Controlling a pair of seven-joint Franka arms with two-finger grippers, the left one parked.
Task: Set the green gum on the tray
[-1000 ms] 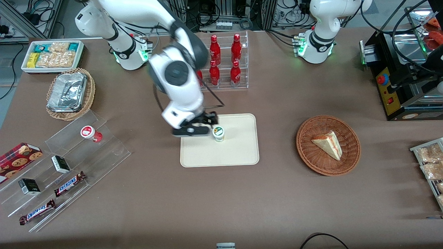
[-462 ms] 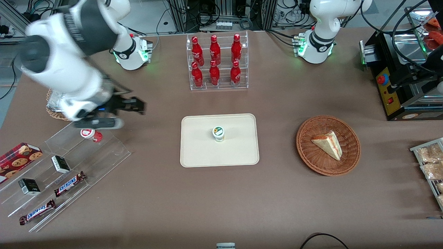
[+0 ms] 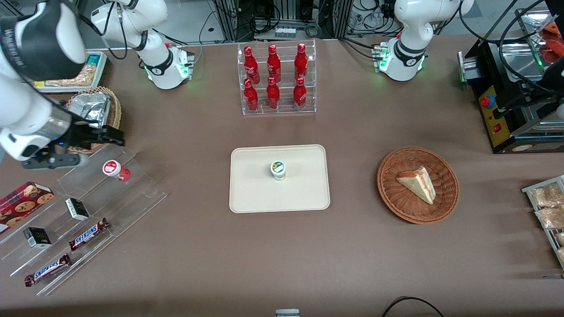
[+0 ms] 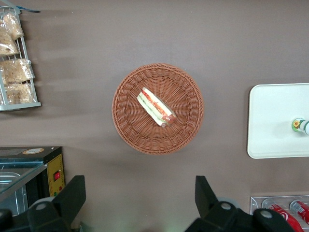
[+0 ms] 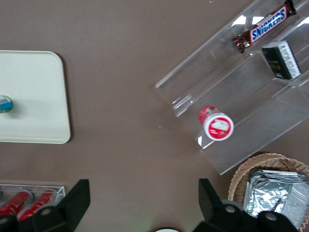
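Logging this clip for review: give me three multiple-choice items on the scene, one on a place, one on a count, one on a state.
1. Where does the green gum stand?
A. on the tray
B. in a wicker basket
C. on the clear stand

2. How many red cola bottles are in the rack?
A. four
B. six
C. eight

3. What is the gripper doing?
A. gripping the gum
B. open, holding nothing, above the table near the red-lidded bottle
C. shut on a Snickers bar

Answers: 1 A, the gum stands upright mid-tray. 2 B, two rows of three. 3 B, fingers apart in the right wrist view.
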